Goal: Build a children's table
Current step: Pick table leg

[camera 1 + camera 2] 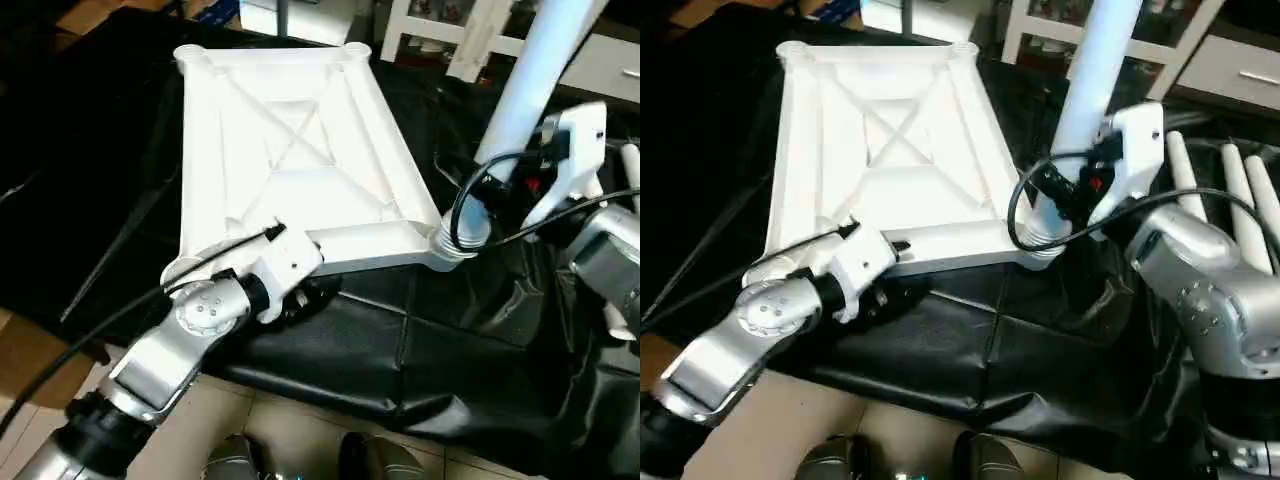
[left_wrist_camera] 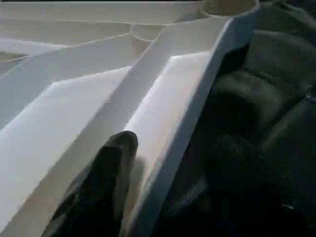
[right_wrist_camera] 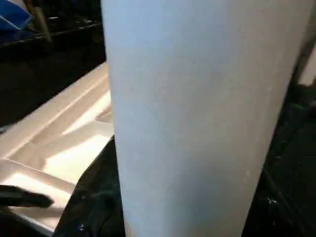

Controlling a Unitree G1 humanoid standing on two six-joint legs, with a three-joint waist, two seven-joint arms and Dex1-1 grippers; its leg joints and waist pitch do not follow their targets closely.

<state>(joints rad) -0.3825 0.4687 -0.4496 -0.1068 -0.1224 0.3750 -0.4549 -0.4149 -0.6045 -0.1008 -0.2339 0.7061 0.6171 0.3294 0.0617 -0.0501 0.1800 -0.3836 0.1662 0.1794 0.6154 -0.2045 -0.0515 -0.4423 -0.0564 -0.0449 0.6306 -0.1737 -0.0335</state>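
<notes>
The white tabletop (image 1: 290, 130) lies upside down on the black-draped work table, its X-ribs facing up. At the middle of its near rim my left gripper (image 1: 300, 297) straddles the edge. One black finger (image 2: 108, 168) presses inside the rim channel (image 2: 187, 113), and the other is hidden beneath it. A long white tube leg (image 1: 540, 70) stands tilted in the near right corner socket (image 1: 450, 242). My right gripper (image 1: 1080, 185) is open around the leg just above the socket. The leg (image 3: 197, 118) looms close in the right wrist view.
Spare white legs (image 1: 1240, 190) lie on the black cloth (image 1: 420, 340) to my right. A black cable (image 1: 465, 215) loops from my right wrist near the socket. White shelving (image 1: 440, 30) stands behind the table. The table's front edge and tiled floor (image 1: 290, 430) are just below me.
</notes>
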